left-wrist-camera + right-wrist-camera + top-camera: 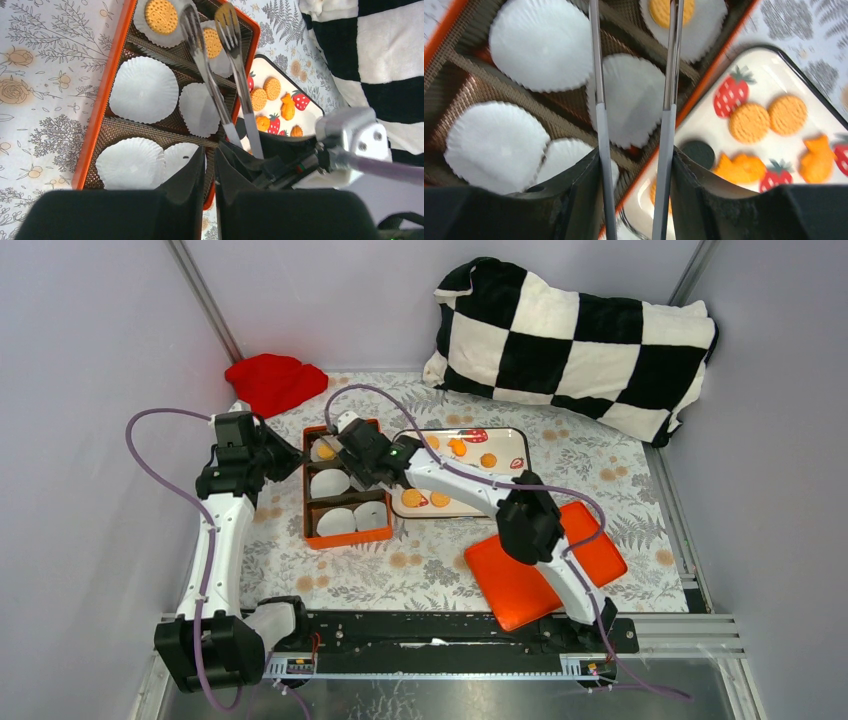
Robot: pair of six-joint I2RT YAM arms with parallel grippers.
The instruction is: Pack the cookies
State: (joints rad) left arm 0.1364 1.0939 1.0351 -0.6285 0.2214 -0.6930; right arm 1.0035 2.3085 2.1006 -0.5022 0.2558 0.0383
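Tips of slim silver metal tongs point(602, 135) cut off at top edge of right wrist view; small black round cookie point(697, 154) partly hidden behind right hand point(635, 157); near corner of orange rectangular box point(97, 120) behind left hand point(210, 160).

Round orange cookies point(161, 16) in box point(100, 115) and tray point(769, 75)

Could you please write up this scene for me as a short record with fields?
box: orange, white liners, two cookies in the far compartment
tray: more cookies on it
right gripper: part open around tongs, tips over the far compartment
left gripper: fingers nearly together at the box's edge, grip unclear
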